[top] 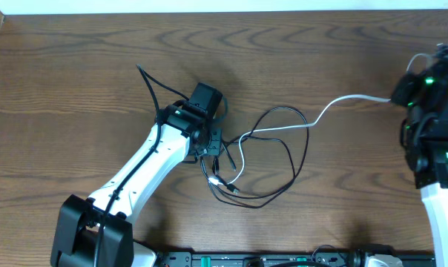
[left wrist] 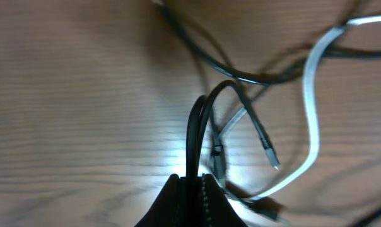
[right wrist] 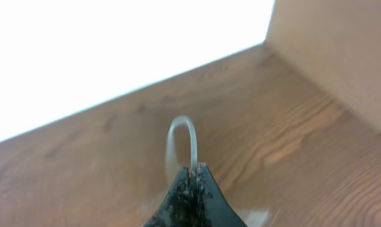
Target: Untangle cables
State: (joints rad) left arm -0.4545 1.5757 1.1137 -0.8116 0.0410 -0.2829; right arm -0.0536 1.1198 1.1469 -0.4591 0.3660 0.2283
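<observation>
Overhead: we count one white cable (top: pixel 335 104). The black cables (top: pixel 294 159) are tangled with it mid-table, and we cannot separate their number. There is open wood on the wooden table (top: pixel 76 74) to the left of the tangle and beyond it.

Left wrist: left gripper (left wrist: pixel 193 183) is pinched onto a loop of the black cables.

Right wrist: right gripper (right wrist: pixel 192 173) is clamped on the white cable near a table corner, with a tan wall (right wrist: pixel 335 50) alongside.

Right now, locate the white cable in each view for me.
Overhead: white cable runs from the far right leftward into the black cables at centre.
Left wrist: white cable curves down the right side.
Right wrist: white cable forms a small loop above the right end effector, centre.
Shared landmark: the wood table, in all three.
</observation>
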